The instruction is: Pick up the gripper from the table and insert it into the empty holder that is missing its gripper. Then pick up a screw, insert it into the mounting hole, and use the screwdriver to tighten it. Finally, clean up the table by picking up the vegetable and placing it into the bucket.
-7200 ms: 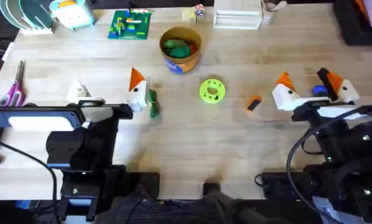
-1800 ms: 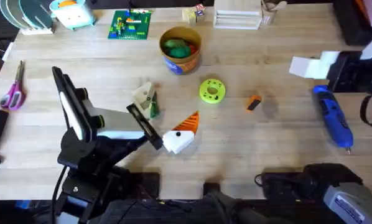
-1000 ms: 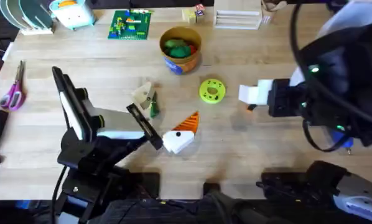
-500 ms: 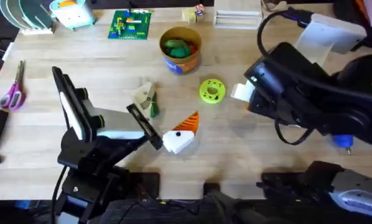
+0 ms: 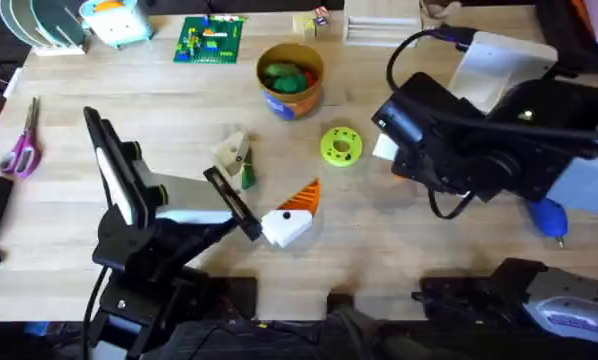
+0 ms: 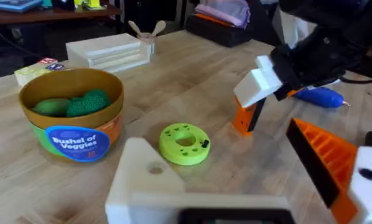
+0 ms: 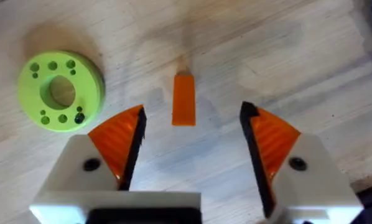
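Hanging over the counter (image 5: 179,120) at centre-right, the right gripper (image 7: 191,140) has its jaws spread wide on either side of the gripper (image 7: 183,101), not touching it. The left gripper (image 5: 291,212) lies low with white, orange-tipped fingers (image 5: 304,193) apart, holding nothing. At 2 o'clock from it sits the lime-green disc (image 5: 341,146). The vegetable (image 5: 246,172) lies nearby, and the screwdriver (image 5: 552,216) at 3 o'clock. Farther back stands the bucket (image 5: 291,78).
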